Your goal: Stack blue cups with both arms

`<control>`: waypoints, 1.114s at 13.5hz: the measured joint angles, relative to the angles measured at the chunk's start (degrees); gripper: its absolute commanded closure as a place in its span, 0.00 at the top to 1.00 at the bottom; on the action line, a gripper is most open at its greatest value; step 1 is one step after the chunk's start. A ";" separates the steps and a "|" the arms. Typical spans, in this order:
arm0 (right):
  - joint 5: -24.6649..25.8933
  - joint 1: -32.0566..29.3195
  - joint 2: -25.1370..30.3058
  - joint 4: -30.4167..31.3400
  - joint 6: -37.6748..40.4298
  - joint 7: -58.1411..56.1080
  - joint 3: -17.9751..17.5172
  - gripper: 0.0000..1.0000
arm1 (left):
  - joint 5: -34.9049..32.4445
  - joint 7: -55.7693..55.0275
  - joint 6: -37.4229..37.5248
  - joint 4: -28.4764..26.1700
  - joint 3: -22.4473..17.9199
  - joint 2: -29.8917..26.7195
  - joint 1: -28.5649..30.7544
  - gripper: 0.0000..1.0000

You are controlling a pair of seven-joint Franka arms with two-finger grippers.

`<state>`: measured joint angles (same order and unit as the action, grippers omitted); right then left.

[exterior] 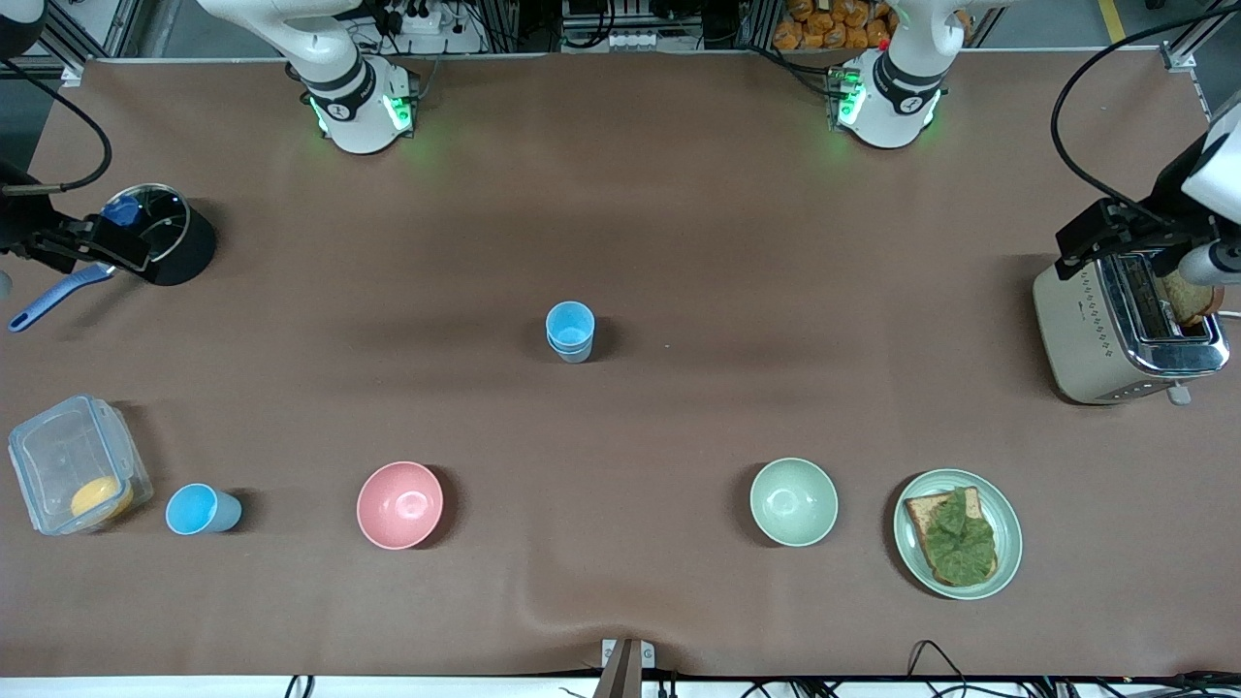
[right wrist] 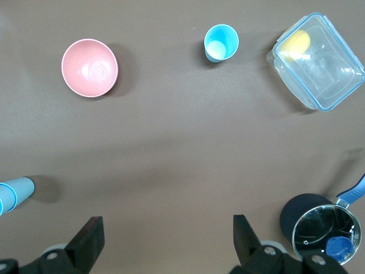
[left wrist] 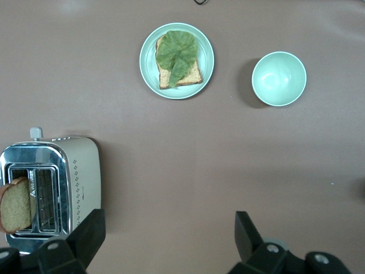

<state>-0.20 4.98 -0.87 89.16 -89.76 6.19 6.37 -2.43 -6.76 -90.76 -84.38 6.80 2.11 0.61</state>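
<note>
Two light-blue cups stand nested, one in the other (exterior: 570, 332), at the middle of the table; they also show at the edge of the right wrist view (right wrist: 14, 193). A third blue cup (exterior: 199, 510) (right wrist: 221, 43) stands alone near the front camera at the right arm's end, between the clear box and the pink bowl. My left gripper (exterior: 1110, 237) (left wrist: 169, 228) is open and empty, high over the toaster's end. My right gripper (exterior: 63, 247) (right wrist: 168, 231) is open and empty, high beside the black pot. Both are far from the cups.
A pink bowl (exterior: 399, 504) and a pale green bowl (exterior: 793, 501) sit near the front camera. A plate with toast and lettuce (exterior: 1008, 533), a toaster holding bread (exterior: 1086, 330), a clear lidded box (exterior: 58, 456) and a lidded black pot (exterior: 189, 252) stand at the table's ends.
</note>
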 measured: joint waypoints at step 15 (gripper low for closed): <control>0.00 0.00 0.00 0.00 0.02 0.00 -0.01 1.00 | 0.00 0.61 1.37 -1.43 -7.18 -0.09 -8.60 1.00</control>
<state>-0.20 4.98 -0.87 89.16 -89.74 6.19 6.36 -2.43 -6.16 -89.39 -85.81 -0.38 2.01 -7.98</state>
